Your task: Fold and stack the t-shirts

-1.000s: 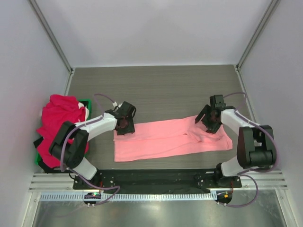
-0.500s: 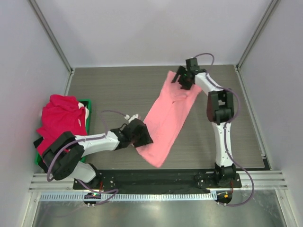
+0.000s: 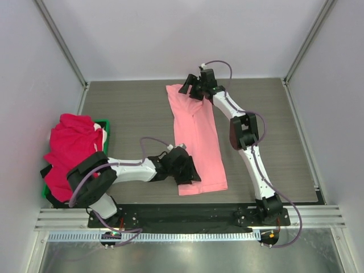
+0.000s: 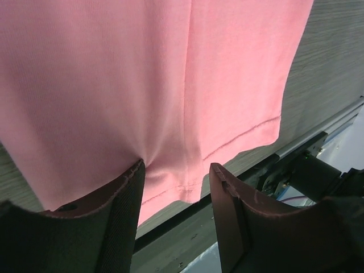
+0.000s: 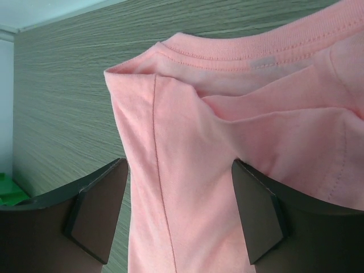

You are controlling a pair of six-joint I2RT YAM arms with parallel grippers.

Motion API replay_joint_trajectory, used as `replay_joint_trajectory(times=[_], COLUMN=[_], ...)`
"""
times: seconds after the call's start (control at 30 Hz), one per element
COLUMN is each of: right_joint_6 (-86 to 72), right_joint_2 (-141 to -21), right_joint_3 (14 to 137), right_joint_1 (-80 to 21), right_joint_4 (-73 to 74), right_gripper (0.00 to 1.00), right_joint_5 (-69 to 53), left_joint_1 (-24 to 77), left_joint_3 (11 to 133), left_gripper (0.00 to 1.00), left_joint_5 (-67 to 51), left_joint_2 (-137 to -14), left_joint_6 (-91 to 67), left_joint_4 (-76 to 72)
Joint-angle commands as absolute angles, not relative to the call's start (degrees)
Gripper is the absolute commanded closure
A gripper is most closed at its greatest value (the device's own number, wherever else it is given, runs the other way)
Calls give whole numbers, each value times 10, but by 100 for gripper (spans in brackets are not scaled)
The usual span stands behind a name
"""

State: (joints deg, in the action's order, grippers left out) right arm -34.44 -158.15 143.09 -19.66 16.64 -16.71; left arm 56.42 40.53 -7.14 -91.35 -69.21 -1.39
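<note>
T-shirt (image 3: 196, 136) lengthwise near-to-far, collar (image 5: 250, 45) far

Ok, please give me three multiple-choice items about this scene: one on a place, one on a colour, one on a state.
1. At which end of the light salmon-pink cotton t-shirt is the right tool?
A) the collar end, far from the arm bases
B) the hem end, near the arm bases
C) neither, it is over the tray

2. What colour is the plastic tray under the crumpled heap of crimson shirts?
A) blue
B) green
C) white

3. How does the pink t-shirt lie?
A) balled up
B) spread fully open, sleeves out
C) drawn into a long narrow strip

Answers:
1 A, the right wrist view shows the stitched collar band right at the tool.
2 B, a green rim shows beside the heap.
3 C, it runs from far to near across the grey wood-grain table.
</note>
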Motion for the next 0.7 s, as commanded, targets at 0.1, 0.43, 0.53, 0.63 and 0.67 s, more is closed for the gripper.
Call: replay_joint_trajectory(times=[0.1, 0.43, 0.53, 0.63, 0.67], right_joint_6=[-326, -287, -296, -328, -350], right_joint_2=[-1529, -1318, -1191, -1030, -992], right_joint_3=[1369, 1342, 1199, 973, 916], right_joint_1=[-189, -186, -187, -189, -191], right_joint_4=[219, 311, 337, 344, 349], right_gripper=[18, 0, 0, 3, 6], right_joint_5=[-100, -88, -49, -10, 18], left_joint_1=[593, 619, 619, 619, 619], left_joint_3=[459, 459, 422, 401, 397], left_gripper=[44, 34, 34, 34, 33], left_joint_5=[-5, 125, 136, 149, 151], left_joint_2=[-843, -651, -596, -573, -571], left_joint_6=[-663, -681, -696, -717, -720], left_joint_4=[248, 393, 394, 387, 381])
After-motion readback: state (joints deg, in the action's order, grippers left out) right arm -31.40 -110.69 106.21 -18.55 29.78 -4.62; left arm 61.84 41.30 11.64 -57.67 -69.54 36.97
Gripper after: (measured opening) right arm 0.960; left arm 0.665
